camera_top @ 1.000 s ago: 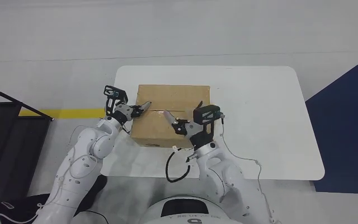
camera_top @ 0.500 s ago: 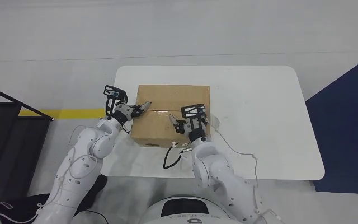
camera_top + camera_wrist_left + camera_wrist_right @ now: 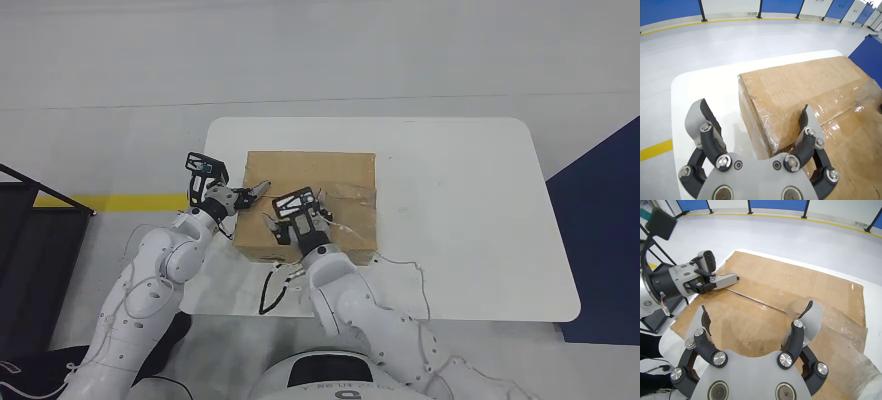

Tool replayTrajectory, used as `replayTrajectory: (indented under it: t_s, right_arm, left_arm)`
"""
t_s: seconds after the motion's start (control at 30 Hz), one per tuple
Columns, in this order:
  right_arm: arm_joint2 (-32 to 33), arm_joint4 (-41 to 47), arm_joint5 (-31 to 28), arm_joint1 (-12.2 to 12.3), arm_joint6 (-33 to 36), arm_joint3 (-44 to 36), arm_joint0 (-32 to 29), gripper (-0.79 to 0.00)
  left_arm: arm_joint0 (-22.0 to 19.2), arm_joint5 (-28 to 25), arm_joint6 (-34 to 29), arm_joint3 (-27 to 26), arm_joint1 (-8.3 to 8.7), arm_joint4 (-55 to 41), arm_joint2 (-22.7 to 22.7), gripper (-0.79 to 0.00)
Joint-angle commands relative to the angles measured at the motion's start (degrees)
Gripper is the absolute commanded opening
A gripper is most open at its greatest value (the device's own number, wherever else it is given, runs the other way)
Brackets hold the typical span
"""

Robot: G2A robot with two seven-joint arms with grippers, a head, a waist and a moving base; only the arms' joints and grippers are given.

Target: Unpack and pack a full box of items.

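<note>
A closed brown cardboard box point(image 3: 310, 170) stands on the white table point(image 3: 460, 200); its top seam point(image 3: 753, 299) runs between the flaps. A strip of clear tape point(image 3: 840, 323) lies loose and crumpled on the box's right half point(image 3: 350, 195). My left gripper point(image 3: 247, 193) is open at the box's left end, one finger point(image 3: 804, 117) on the top by the seam, the other point(image 3: 706, 111) over the table. My right gripper point(image 3: 757, 305) hovers open above the box's near left part point(image 3: 296, 218), with nothing between its fingers. The left gripper point(image 3: 725, 280) lies just beyond it.
The table has bare room to the right of the box point(image 3: 470, 230) and a narrow strip along its left edge point(image 3: 696, 85). A black stand point(image 3: 30, 200) is on the floor to the left, by a yellow floor line point(image 3: 120, 203).
My right gripper has swung left across the box top, from its right half to its near left part. The clear tape now lies loose on the right half. The left arm has kept still.
</note>
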Motion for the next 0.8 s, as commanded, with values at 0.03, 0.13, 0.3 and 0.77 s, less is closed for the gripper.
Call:
replayTrajectory:
  t_s: [0.03, 0.13, 0.3, 0.77]
  right_arm:
    - [-2.84, -0.70, -1.81, -0.97, 0.98, 0.01, 1.40, 0.000]
    - [-4.94, 0.56, -4.87, -1.74, 0.74, -1.48, 1.89, 0.000]
    - [-2.60, 3.83, -8.48, -1.32, -3.96, -7.84, -1.01, 0.000]
    - [20.09, -11.53, 7.82, 2.69, -14.47, -18.67, -21.23, 0.000]
  left_arm:
    - [0.00, 0.00, 0.00, 0.00, 0.00, 0.00, 0.00, 0.000]
    - [0.00, 0.00, 0.00, 0.00, 0.00, 0.00, 0.00, 0.000]
    - [0.00, 0.00, 0.00, 0.00, 0.00, 0.00, 0.00, 0.000]
    - [0.00, 0.00, 0.00, 0.00, 0.00, 0.00, 0.00, 0.000]
